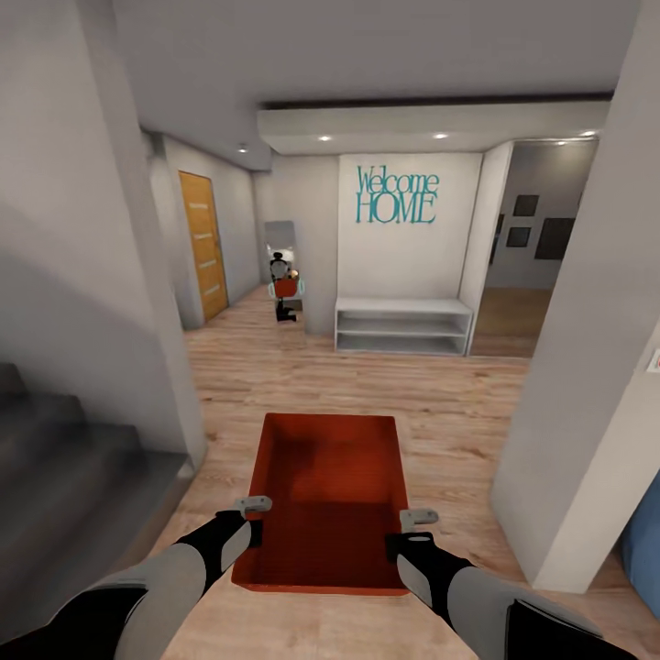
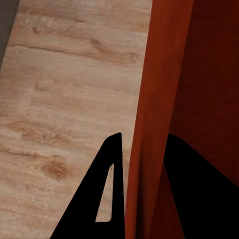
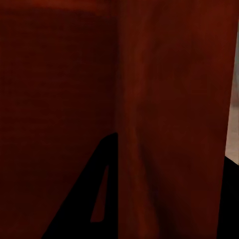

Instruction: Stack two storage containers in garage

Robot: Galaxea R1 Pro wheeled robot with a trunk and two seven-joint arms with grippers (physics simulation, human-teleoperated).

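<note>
Grippers — left (image 1: 258,532), right (image 1: 396,543) — clamp the container's (image 1: 330,495) side walls (fingertips hidden).

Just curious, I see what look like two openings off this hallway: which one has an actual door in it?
The left opening: a shut orange-brown wooden door fills it. The right one is a mirrored surface, reflecting wood floor and dark pictures on a wall.

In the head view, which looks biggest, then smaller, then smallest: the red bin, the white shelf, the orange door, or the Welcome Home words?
1. Red bin, though it is nearest the camera, so that helps.
2. White shelf.
3. Orange door and Welcome Home words look about alike; I won't rank them.
</note>
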